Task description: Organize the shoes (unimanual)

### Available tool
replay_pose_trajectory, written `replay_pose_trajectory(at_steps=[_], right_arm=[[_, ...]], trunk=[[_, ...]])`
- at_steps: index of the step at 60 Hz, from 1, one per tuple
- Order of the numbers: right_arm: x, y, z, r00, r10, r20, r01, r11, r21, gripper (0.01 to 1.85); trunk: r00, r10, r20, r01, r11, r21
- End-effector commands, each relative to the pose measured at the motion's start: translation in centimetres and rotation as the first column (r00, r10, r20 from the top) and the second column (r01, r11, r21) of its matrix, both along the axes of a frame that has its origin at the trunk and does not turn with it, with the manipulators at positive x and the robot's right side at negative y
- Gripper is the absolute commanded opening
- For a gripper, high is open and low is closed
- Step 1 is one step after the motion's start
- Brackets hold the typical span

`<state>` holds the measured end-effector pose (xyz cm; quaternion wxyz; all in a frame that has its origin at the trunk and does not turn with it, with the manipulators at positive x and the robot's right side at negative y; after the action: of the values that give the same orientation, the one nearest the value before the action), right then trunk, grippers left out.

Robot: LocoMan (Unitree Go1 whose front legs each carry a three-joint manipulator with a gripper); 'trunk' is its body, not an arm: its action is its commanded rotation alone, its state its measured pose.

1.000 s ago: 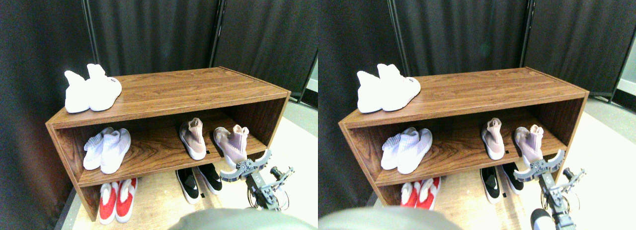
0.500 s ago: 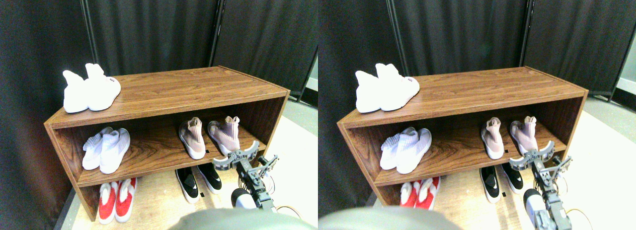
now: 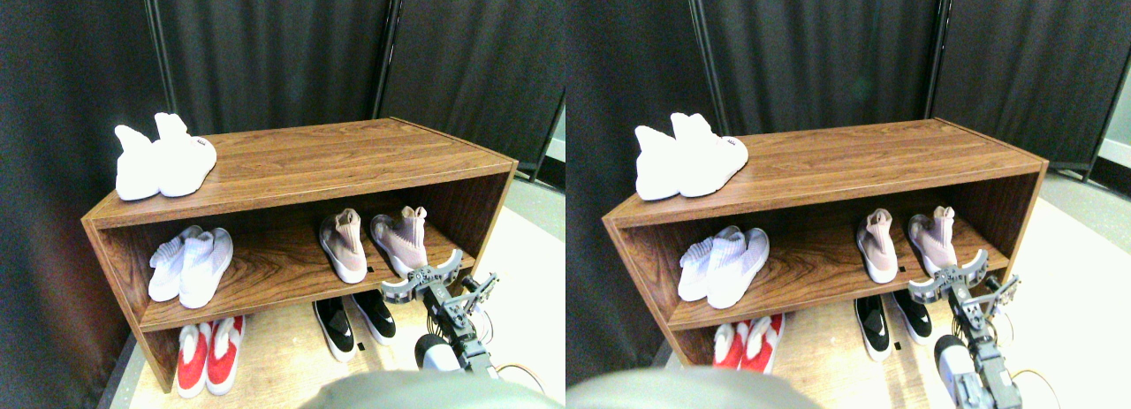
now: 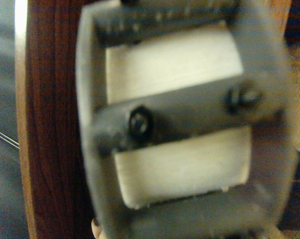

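The tan knit shoes stand side by side on the right of the middle shelf, the left one (image 3: 343, 244) and the right one (image 3: 398, 239), toes toward the back. My right gripper (image 3: 422, 281) hangs just in front of the shelf edge, below the right tan shoe. Its jaws are spread wide and it is open, with nothing between them. The low black shoes (image 3: 336, 328) (image 3: 375, 314) lie on the floor under the shelf, left of the gripper. In the wrist view the blurred jaw frame (image 4: 185, 124) fills the picture, with the wooden shelf edge (image 4: 50, 124) beside it.
The wooden rack (image 3: 300, 166) carries a white pair (image 3: 163, 157) on its top left and a pale white pair (image 3: 190, 266) on the middle shelf's left. A red pair (image 3: 208, 356) sits on the floor at the lower left. Dark curtains hang behind.
A second ago the right tan shoe leaned at the shelf front against my gripper. It has since been let go deeper on the shelf beside its mate, and the gripper is still close to it.
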<state>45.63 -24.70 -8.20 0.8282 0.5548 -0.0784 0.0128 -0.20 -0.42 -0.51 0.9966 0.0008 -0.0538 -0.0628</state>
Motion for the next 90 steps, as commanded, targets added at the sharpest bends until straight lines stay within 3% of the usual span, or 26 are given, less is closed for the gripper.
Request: replay_pose_trajectory(at_steps=[1, 15, 20, 32, 38, 40, 41, 43, 50, 52, 55, 57, 60, 68, 72, 75, 78, 83, 84, 90], right_arm=[[-0.6, 0.1, 0.9, 0.999, 0.019, 0.044, -0.019, 1.0, 0.011, 1.67], [-3.1, -0.5, 1.6, 0.998, 0.03, 0.063, -0.03, 1.0, -0.008, 1.71], [-4.4, -0.8, 2.0, 0.995, 0.038, 0.087, -0.044, 0.997, 0.071, 1.71], [-6.3, -2.2, 2.9, 0.993, 0.023, 0.119, -0.022, 1.0, -0.009, 1.59], [-7.2, -2.9, 3.5, 0.982, -0.025, 0.187, 0.031, 0.999, -0.029, 1.46], [-7.5, -3.1, 3.7, 0.977, -0.053, 0.206, 0.062, 0.997, -0.037, 1.38], [-7.8, -3.4, 3.9, 0.974, -0.059, 0.221, 0.077, 0.994, -0.076, 1.23], [-7.9, -3.7, 4.1, 0.969, -0.078, 0.233, 0.102, 0.99, -0.093, 1.12], [-8.2, -4.1, 4.8, 0.95, -0.174, 0.26, 0.197, 0.978, -0.065, 0.86], [-7.9, -4.6, 5.1, 0.941, -0.181, 0.285, 0.21, 0.975, -0.076, 0.67], [-7.4, -5.2, 5.5, 0.931, -0.196, 0.306, 0.225, 0.973, -0.059, 0.19], [-7.1, -5.5, 5.7, 0.93, -0.189, 0.316, 0.224, 0.972, -0.078, 0.06], [-6.8, -5.9, 5.9, 0.921, -0.216, 0.325, 0.247, 0.967, -0.057, 0.06], [-5.8, -6.5, 6.3, 0.923, -0.227, 0.31, 0.259, 0.964, -0.065, 0.06], [-5.0, -7.0, 6.4, 0.936, -0.215, 0.279, 0.236, 0.971, -0.045, 0.06], [-4.7, -7.2, 6.4, 0.935, -0.223, 0.275, 0.244, 0.969, -0.044, 0.06], [-4.0, -7.7, 6.4, 0.95, -0.184, 0.251, 0.202, 0.978, -0.047, 0.06], [-3.3, -8.0, 6.5, 0.944, -0.226, 0.239, 0.239, 0.971, -0.027, 0.06], [-2.9, -8.2, 6.5, 0.956, -0.212, 0.204, 0.227, 0.972, -0.054, 0.06], [-1.8, -8.8, 6.6, 0.973, -0.176, 0.146, 0.189, 0.978, -0.082, 0.06]], trunk=[[1.0, -0.001, -0.003, 0.001, 0.9999, -0.014], [1.0, -0.003, 0.003, 0.003, 0.9999, -0.012], [1.0, -0.005, 0.002, 0.005, 0.9999, -0.01], [1.0, -0.007, 0.005, 0.007, 0.9999, -0.009], [1.0, -0.008, 0.005, 0.008, 0.9999, -0.009], [1.0, -0.008, 0.005, 0.008, 0.9999, -0.009], [0.9999, -0.009, 0.005, 0.009, 0.9999, -0.008], [0.9999, -0.009, 0.005, 0.009, 0.9999, -0.008], [0.9999, -0.009, 0.007, 0.009, 0.9999, -0.01], [0.9999, -0.008, 0.009, 0.008, 0.9999, -0.011], [0.9999, -0.008, 0.01, 0.008, 0.9999, -0.011], [0.9999, -0.007, 0.009, 0.007, 0.9999, -0.011], [0.9999, -0.007, 0.01, 0.007, 0.9999, -0.011], [0.9999, -0.009, 0.01, 0.009, 0.9999, -0.01], [0.9999, -0.007, 0.01, 0.007, 0.9999, -0.012], [0.9999, -0.007, 0.01, 0.007, 0.9999, -0.012], [0.9999, -0.006, 0.009, 0.006, 0.9999, -0.012], [0.9999, -0.007, 0.01, 0.007, 0.9999, -0.014], [0.9999, -0.007, 0.01, 0.007, 0.9999, -0.014], [0.9999, -0.007, 0.01, 0.007, 0.9999, -0.014]])
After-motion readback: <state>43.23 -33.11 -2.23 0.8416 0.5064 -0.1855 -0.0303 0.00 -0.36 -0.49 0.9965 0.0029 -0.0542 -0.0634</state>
